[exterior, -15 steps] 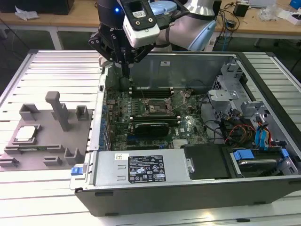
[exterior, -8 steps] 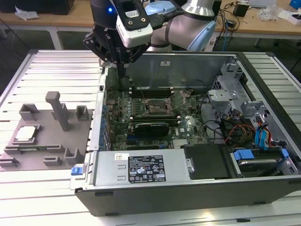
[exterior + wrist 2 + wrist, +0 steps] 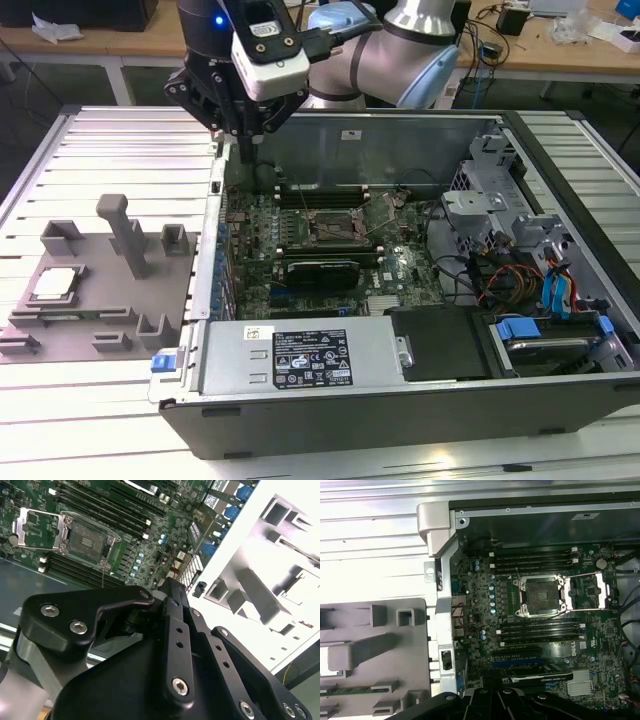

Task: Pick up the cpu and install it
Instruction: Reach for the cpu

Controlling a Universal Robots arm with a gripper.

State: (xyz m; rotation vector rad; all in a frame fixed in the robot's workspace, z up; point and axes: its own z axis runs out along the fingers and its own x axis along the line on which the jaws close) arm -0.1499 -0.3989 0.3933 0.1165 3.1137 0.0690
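clenched and empty, the end effector (image 3: 246, 148) is hovering over the computer case wall (image 3: 210, 270), well apart from the cpu (image 3: 55, 284), likely risking a collision if lowered.

An open, silver-framed square processor socket (image 3: 540, 596) sits on the green motherboard (image 3: 480, 605) between rows of black memory slots (image 3: 535, 560). A grey plastic fixture block (image 3: 375, 645) lies beside the metal computer case (image 3: 437, 525).

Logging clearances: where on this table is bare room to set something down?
Ribbed table is bare beyond the grey fixture and nearer the camera, at the exterior view's left of the computer case. Crowded: the fixture with the cpu, the case interior.
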